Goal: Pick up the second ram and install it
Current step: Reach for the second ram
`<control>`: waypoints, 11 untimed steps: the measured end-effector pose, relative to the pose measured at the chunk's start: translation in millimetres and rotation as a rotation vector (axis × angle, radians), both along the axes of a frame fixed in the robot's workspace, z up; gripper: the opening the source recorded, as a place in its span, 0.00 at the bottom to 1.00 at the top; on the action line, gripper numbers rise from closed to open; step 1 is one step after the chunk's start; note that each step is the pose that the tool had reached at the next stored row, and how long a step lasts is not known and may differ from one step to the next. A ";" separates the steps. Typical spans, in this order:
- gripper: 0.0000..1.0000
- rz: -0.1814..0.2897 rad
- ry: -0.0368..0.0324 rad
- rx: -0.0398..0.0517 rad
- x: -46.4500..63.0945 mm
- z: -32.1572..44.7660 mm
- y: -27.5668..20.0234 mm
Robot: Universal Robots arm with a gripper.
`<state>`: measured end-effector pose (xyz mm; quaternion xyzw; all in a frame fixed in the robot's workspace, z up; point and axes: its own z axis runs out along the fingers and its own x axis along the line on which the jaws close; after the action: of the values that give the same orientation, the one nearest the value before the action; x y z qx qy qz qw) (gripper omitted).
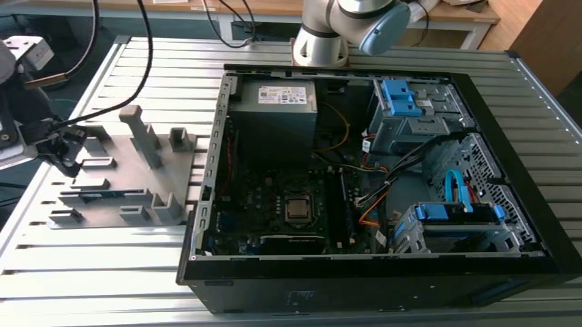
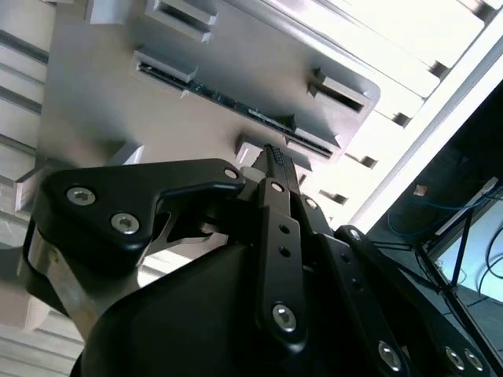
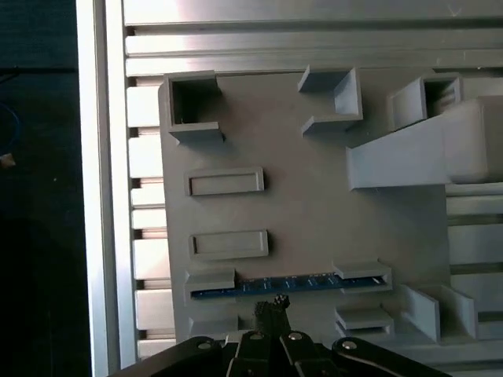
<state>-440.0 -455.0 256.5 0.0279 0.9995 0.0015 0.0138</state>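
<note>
Black tool [image 3: 273, 308] near thin flat ram [image 3: 291, 284]

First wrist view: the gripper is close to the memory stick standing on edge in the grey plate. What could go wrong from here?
1. The gripper has its jaws together close to the second ram. Lowering like this might strike the stick's edge instead of straddling it.
2. The holder blocks flank the stick's ends, so an off-centre grasp could snag on them.

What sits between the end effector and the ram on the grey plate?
Only a bare strip of the grey plate separates the end effector from the second ram, as the first wrist view shows.
</note>
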 end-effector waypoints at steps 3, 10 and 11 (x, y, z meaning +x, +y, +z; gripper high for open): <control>0.10 0.009 0.0016 -0.0001 6.4 -5.1 0.0; 0.10 0.027 0.0047 -0.0001 18.7 -16.8 -1.2; 0.10 0.028 0.0052 -0.0004 19.2 -18.3 -1.8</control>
<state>-420.8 -456.9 238.2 0.0137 0.9998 0.0014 0.0112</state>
